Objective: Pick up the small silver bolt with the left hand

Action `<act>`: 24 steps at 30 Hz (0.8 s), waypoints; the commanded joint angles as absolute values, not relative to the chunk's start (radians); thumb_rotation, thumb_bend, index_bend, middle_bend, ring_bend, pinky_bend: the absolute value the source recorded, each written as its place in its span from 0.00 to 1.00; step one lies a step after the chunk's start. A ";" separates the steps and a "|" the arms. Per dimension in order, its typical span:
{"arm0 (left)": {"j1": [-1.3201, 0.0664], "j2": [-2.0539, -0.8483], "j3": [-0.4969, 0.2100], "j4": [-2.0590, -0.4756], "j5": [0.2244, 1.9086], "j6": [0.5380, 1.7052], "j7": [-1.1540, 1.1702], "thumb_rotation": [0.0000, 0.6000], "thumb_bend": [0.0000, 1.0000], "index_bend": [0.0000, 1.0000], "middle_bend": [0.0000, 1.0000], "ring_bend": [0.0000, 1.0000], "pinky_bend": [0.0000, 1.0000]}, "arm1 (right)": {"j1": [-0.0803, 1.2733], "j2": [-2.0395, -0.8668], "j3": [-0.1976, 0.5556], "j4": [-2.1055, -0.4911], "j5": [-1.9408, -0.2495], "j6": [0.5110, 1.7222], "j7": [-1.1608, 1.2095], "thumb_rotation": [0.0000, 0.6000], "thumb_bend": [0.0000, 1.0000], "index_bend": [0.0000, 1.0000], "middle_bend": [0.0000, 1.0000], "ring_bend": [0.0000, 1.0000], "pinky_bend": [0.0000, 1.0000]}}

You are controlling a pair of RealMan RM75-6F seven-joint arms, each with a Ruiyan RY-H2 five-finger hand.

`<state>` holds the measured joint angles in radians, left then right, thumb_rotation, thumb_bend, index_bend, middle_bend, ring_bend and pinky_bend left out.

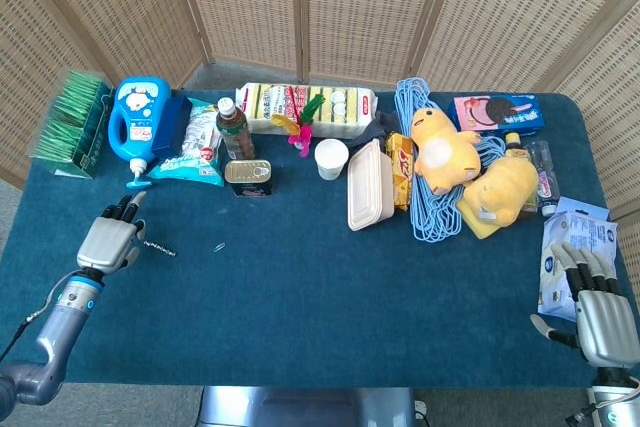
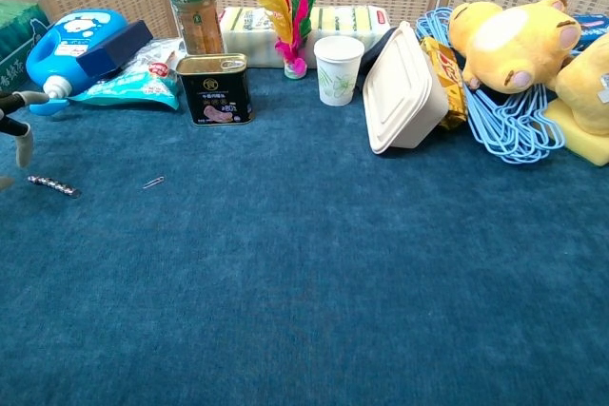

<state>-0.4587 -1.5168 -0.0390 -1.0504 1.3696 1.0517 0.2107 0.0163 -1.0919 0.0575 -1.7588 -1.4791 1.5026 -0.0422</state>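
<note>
- The head view looks steeply down from high behind the near table edge, far enough back to take in the whole blue table (image 1: 300,297), wicker screen (image 1: 300,7) at 12 o'clock.
- The chest view sits low and close, facing across the cloth toward 12 o'clock; it crops both table ends.
- Both views share the luncheon meat can (image 1: 248,176) (image 2: 214,88), paper cup (image 1: 331,158) (image 2: 339,69) and clamshell box (image 1: 366,185) (image 2: 407,87).
</note>
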 commanded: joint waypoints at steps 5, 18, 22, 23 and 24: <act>-0.466 -1.525 -0.044 -1.045 1.356 1.028 0.207 1.00 0.59 0.46 0.00 0.05 0.18 | 0.017 -1.093 0.057 -1.758 -1.478 1.501 -0.044 1.00 0.00 0.00 0.00 0.00 0.00; -0.468 -1.550 -0.050 -1.004 1.361 1.038 0.195 1.00 0.59 0.46 0.00 0.05 0.18 | 0.017 -1.093 0.057 -1.758 -1.477 1.501 -0.042 1.00 0.00 0.00 0.00 0.00 0.00; -0.468 -1.553 -0.047 -1.003 1.360 1.033 0.204 1.00 0.59 0.46 0.00 0.05 0.18 | 0.018 -1.093 0.058 -1.758 -1.474 1.500 -0.040 1.00 0.00 0.00 0.00 0.00 0.00; -0.468 -1.554 -0.046 -1.002 1.360 1.033 0.205 1.00 0.59 0.46 0.00 0.05 0.18 | 0.018 -1.093 0.058 -1.758 -1.474 1.500 -0.040 1.00 0.00 0.00 0.00 0.00 0.00; -0.468 -1.556 -0.046 -1.002 1.359 1.032 0.206 1.00 0.59 0.46 0.00 0.05 0.18 | 0.018 -1.094 0.058 -1.758 -1.474 1.500 -0.041 1.00 0.00 0.00 0.00 0.00 0.00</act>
<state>-0.4684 -1.5555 -0.0465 -1.0019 1.3594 1.0323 0.2063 0.0180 -1.0935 0.0579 -1.7578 -1.4742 1.4997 -0.0406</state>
